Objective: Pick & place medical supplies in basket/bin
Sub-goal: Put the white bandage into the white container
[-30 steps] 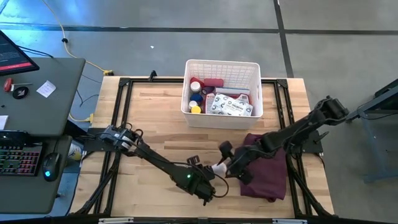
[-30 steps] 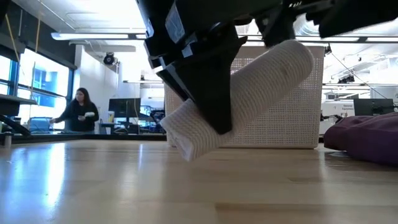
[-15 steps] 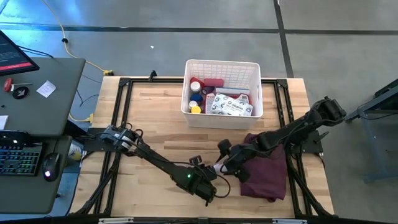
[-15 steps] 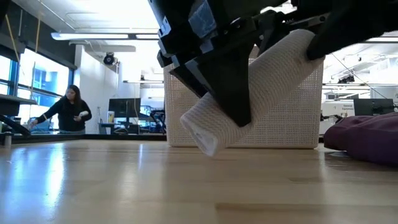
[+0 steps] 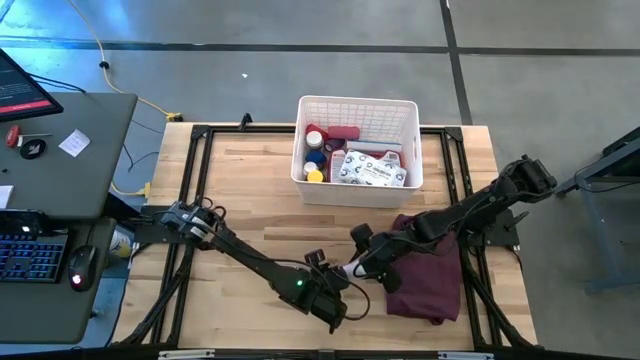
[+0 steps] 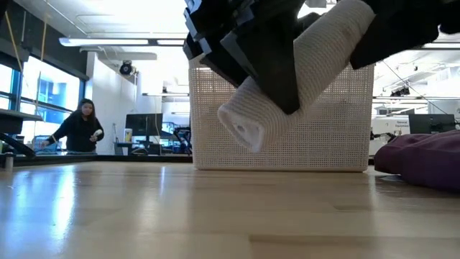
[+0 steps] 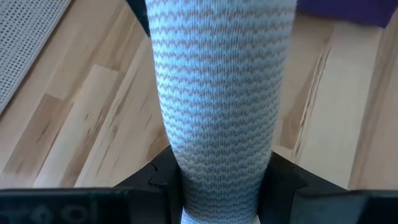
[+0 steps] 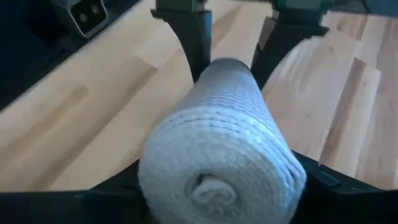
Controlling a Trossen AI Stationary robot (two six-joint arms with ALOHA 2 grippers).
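The white roll (image 6: 302, 72) is higher off the tabletop (image 6: 215, 208) than a second ago, tilted more steeply, and about as far from the basket (image 5: 357, 150) as before. The right end effector (image 5: 358, 266), spread around the roll's upper end a moment back, is now narrowing onto it, while the left end effector (image 5: 333, 290) stays clamped on the lower part. This looks like a handover between the arms, with the right one taking over for the carry to the basket.

In the right wrist view the roll's end sits between the right fingers (image 8: 323, 180), but whether they already press on it I cannot tell. The roll hangs in the air just in front of the basket, beside the maroon cloth (image 5: 425, 270).

It is a soft, knitted bandage roll (image 7: 217, 106) with a wavy weave and a spiral end face (image 8: 214, 190), likely to give under pressure.
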